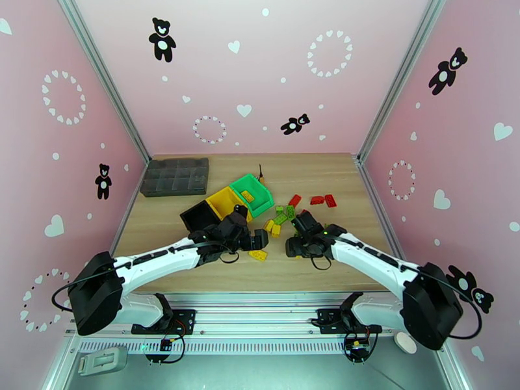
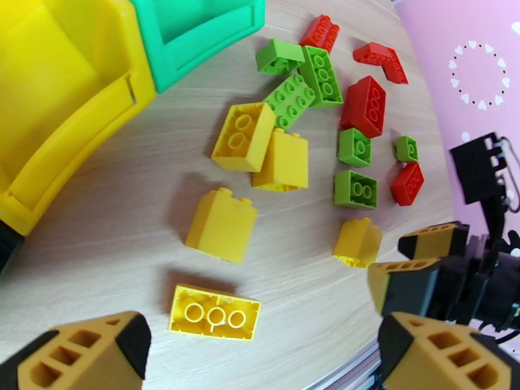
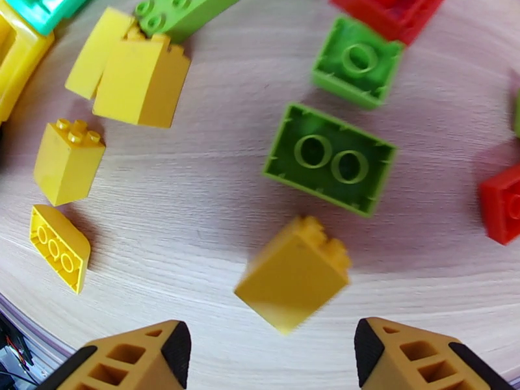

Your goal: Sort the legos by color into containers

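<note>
The three small open-top plastic bins stand joined in a row on the wooden table, left of centre: black bin, yellow bin and green bin, in that order from near-left to far-right. A flat dark grey compartment tray lies apart from them at the far left corner. The small studded plastic bricks lie loose on the table to the right of the bins. The yellow bricks are nearest the bins, the green bricks sit beside and beyond them, and the red bricks lie farthest out. The left gripper is released, its jaws spread wide with nothing between them. A flat yellow brick lies hollow side up on the table just ahead of its fingertips. The right gripper has its jaws apart and grasps nothing. A tilted yellow block, blurred, sits just beyond its fingertips and touches neither finger. Whether that block rests flat on the table cannot be told. An upturned green brick lies just past it, hollow side up.
</note>
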You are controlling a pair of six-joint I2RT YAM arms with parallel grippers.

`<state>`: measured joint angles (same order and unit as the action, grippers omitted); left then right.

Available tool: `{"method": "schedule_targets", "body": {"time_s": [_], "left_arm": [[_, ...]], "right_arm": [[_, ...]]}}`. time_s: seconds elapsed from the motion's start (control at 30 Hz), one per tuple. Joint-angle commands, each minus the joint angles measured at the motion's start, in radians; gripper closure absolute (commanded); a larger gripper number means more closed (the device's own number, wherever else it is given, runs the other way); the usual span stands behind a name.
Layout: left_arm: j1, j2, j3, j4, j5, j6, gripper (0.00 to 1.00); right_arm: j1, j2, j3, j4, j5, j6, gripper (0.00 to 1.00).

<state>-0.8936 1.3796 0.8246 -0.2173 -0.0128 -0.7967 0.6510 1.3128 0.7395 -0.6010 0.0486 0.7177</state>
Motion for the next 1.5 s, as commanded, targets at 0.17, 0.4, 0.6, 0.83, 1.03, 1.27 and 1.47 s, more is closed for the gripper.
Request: {"method": "schedule_targets", "body": {"time_s": [0.17, 0.4, 0.6, 0.83, 1.03, 1.27, 1.47], "left_arm": [[-0.004, -0.089, -0.065, -0.004, -0.057, -0.004, 0.02], [-0.003, -0.103, -0.078, -0.004, -0.072, -0.004, 0.02], [-0.003, -0.102, -0.081, -0.002, -0.075, -0.004, 0.02], [0.003, -0.111, -0.100, -0.002, -0.078, -0.009, 0.02], [0.018, -0.124, -0.119, 0.015, -0.066, -0.016, 0.01], [0.077, -0.128, -0.118, 0.039, -0.006, -0.016, 0.02], [0.157, -0.119, -0.065, 0.047, 0.062, 0.011, 0.02]], "right_arm": [[0.025, 0.124, 0.020, 0.036, 0.002, 0.024, 0.29], [0.025, 0.207, 0.070, 0.051, 0.031, 0.003, 0.31], [0.047, 0.292, 0.152, 0.043, 0.082, -0.015, 0.34], [0.079, 0.339, 0.214, -0.006, 0.137, -0.032, 0.47], [0.080, 0.305, 0.204, -0.021, 0.157, -0.036, 0.64], [0.079, 0.229, 0.227, -0.022, 0.139, -0.047, 0.75], [0.076, 0.234, 0.340, -0.019, 0.111, -0.094, 0.76]]}}
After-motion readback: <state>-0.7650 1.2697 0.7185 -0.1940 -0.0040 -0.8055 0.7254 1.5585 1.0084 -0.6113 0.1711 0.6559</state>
